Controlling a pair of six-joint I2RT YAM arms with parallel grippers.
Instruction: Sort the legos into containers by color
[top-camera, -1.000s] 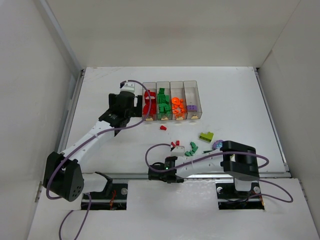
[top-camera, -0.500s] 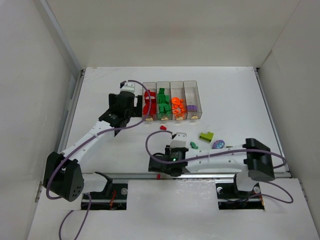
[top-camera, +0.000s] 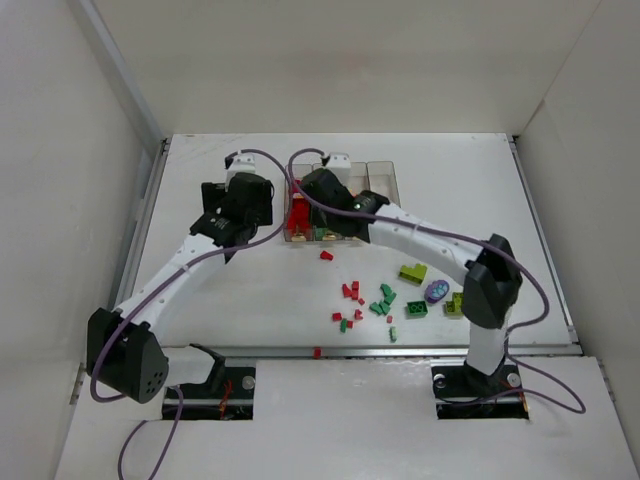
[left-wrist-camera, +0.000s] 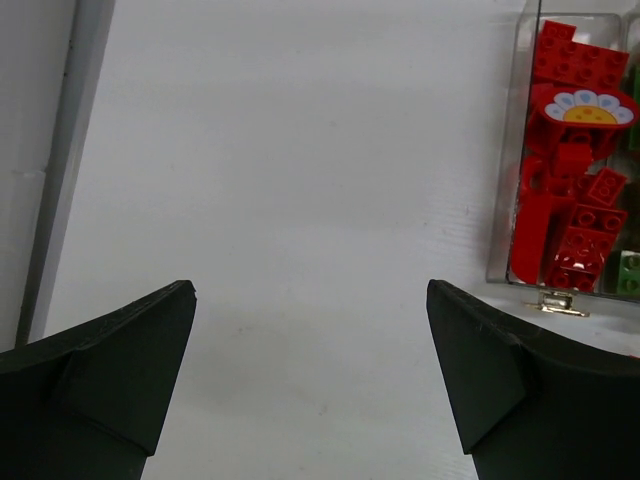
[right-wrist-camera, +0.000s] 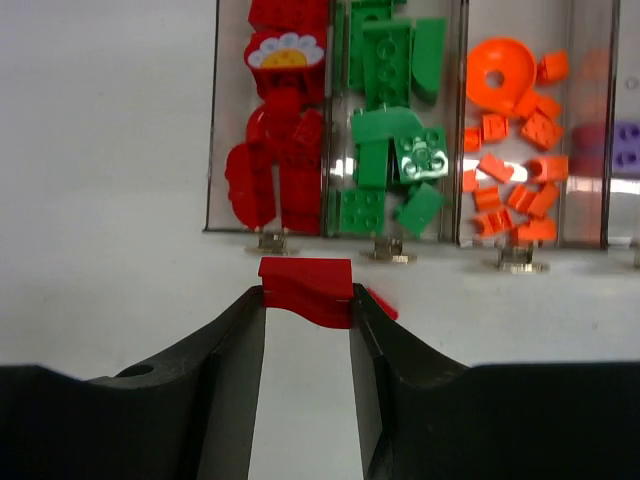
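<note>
swung up from the near edge of the table (top-camera: 470, 190), the right arm (top-camera: 430, 240) now reaches across to the containers (top-camera: 385, 172), while the left arm (top-camera: 170, 275) has drawn slightly away to their left.

the containers sit side by side toward the far side of the table. from left to right in the right wrist view they hold red pieces (right-wrist-camera: 280, 170), green pieces (right-wrist-camera: 385, 150), orange pieces (right-wrist-camera: 510, 150) and a purple piece (right-wrist-camera: 628, 145) at the frame's edge. a red flower-printed piece (right-wrist-camera: 285, 50) lies in the red bin.

the left claw (left-wrist-camera: 310, 287) is spread wide with nothing between its fingers – it hangs over bare table just left of the red bin.

the right claw (right-wrist-camera: 305, 297) is partly closed, pinching a red brick (right-wrist-camera: 305, 278) between its fingertips. the brick sits just short of the near end of the bins, about level with the wall between red and green. it is held clear of the table. a small red bit (right-wrist-camera: 382, 302) peeks out beside the right-hand finger.

loose legos (top-camera: 365, 300) – red and green bits – lie scattered near the front edge, with a lime piece (top-camera: 412, 271), a purple piece (top-camera: 436, 291) and a green brick (top-camera: 416, 308) close by.
</note>
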